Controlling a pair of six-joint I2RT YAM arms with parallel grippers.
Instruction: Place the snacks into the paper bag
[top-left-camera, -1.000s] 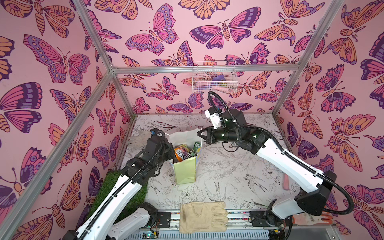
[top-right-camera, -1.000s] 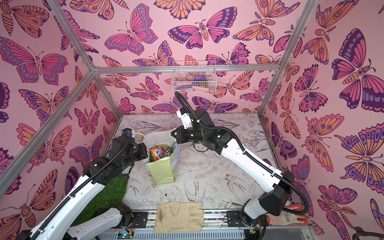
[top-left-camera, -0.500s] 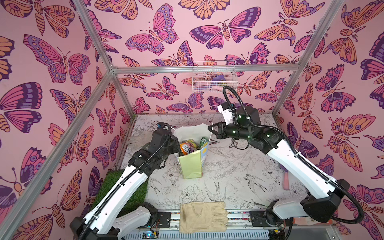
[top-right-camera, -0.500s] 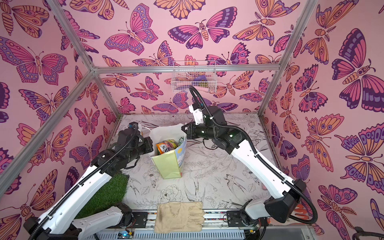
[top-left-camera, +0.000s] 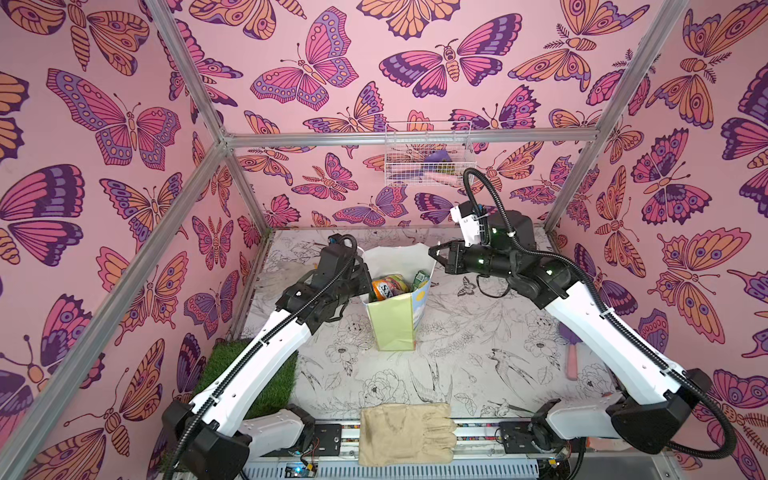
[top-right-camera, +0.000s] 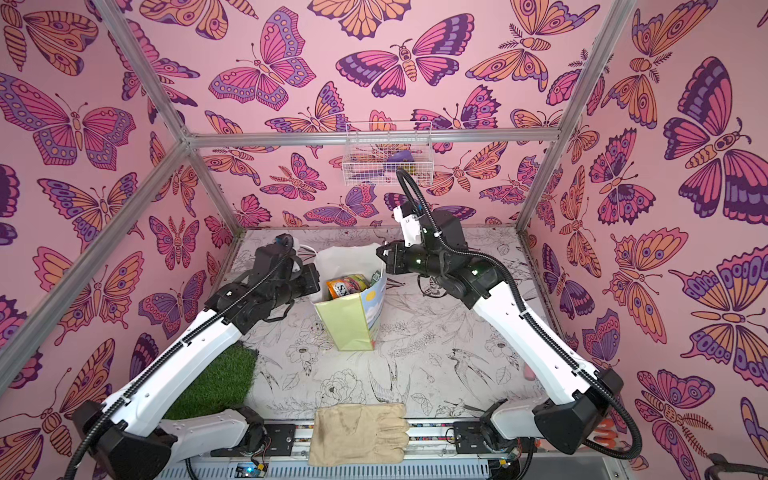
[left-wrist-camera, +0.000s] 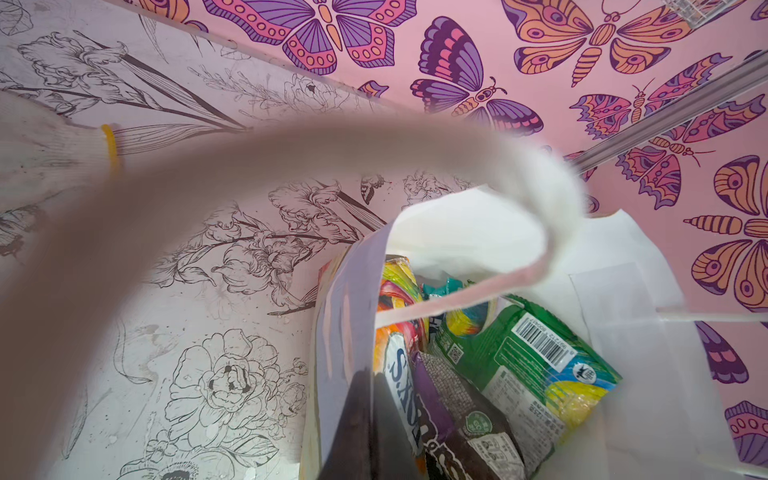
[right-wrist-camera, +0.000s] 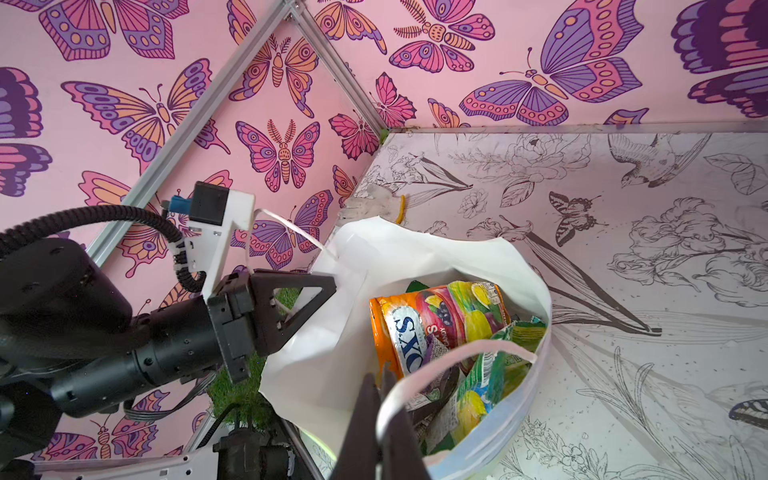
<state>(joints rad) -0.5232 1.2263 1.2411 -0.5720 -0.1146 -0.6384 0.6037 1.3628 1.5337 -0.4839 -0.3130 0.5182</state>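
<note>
**Paper bag loaded, both grippers clamping at its top**

The paper bag (top-left-camera: 395, 324) is sitting upright mid-table, leaning slightly, with its mouth gaping open. Whether its base is bearing on the table, the views are not showing.

It is looking like thin, soft-walled paper. It is probably light even when loaded, creasing easily, and risking a tear at the rim if the two sides are pulled apart hard. The safest holds are the folded rim or the cord handles, one on each side, pulling evenly.

The left gripper (right-wrist-camera: 328, 289) is clenching the bag's left wall just under the rim. The right gripper (top-left-camera: 434, 252) is clenching at the opposite rim by the cord handle (right-wrist-camera: 457, 353). Whether it is pinching cord, paper or both is not clear.

The snacks are lying inside the bag: an orange tub (right-wrist-camera: 415, 328), a green packet (left-wrist-camera: 528, 357) and a dark brown bar (left-wrist-camera: 453, 399). The last two are glossy film, so likely light, slippery and crushable. They are probably going to slide if the bag tips, so it needs keeping vertical.
</note>
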